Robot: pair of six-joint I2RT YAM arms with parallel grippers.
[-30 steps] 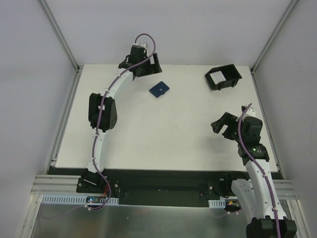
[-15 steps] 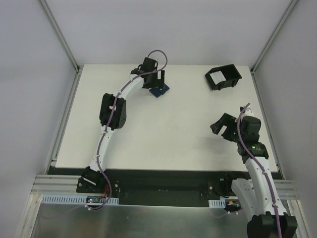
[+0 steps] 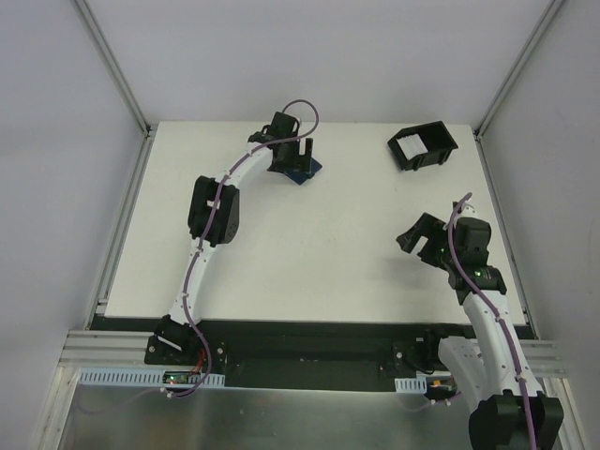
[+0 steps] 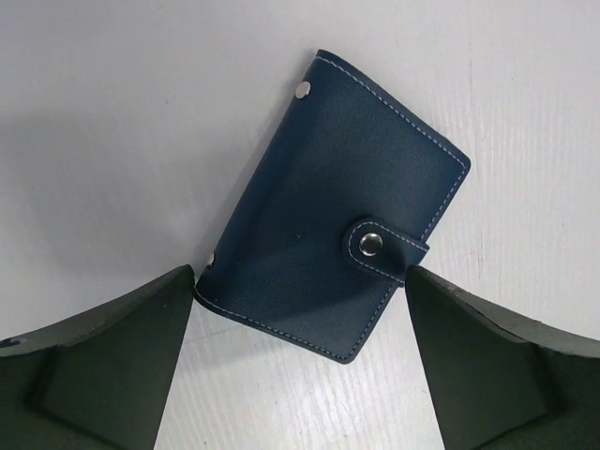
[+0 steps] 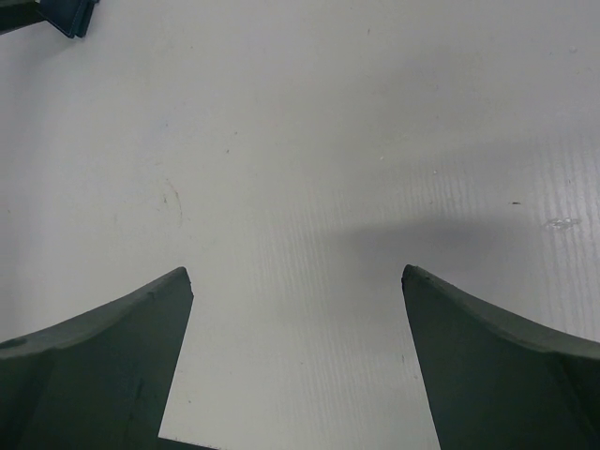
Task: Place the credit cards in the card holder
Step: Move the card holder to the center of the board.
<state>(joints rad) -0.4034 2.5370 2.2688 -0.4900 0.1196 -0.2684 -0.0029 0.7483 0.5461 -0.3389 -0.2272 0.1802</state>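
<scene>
Nearest to the arm bases, the right fingers (image 5: 103, 366) hang wide open over bare table (image 3: 319, 272), holding nothing. The wallet (image 4: 328, 187) is well apart from them, off to the left and farther back. The left arm is the nearer one by a lot: it reaches across the table, and the left fingers (image 4: 131, 356) sit right at the wallet. They are spread wide too, with nothing gripped. The wallet lies flat and snapped shut. Its near end sits between the two tips, and the rest of it lies past them. Its long side runs on a slant, from near left to far right, so it is not square to the fingers. One corner is just beside the left tip, and the strap edge is just beside the right tip. I think the fingers could close on it from here, but the slant may make it twist. Farthest back on the right stands a black box (image 3: 441, 142) with something white inside, most likely the cards (image 3: 410, 146).
</scene>
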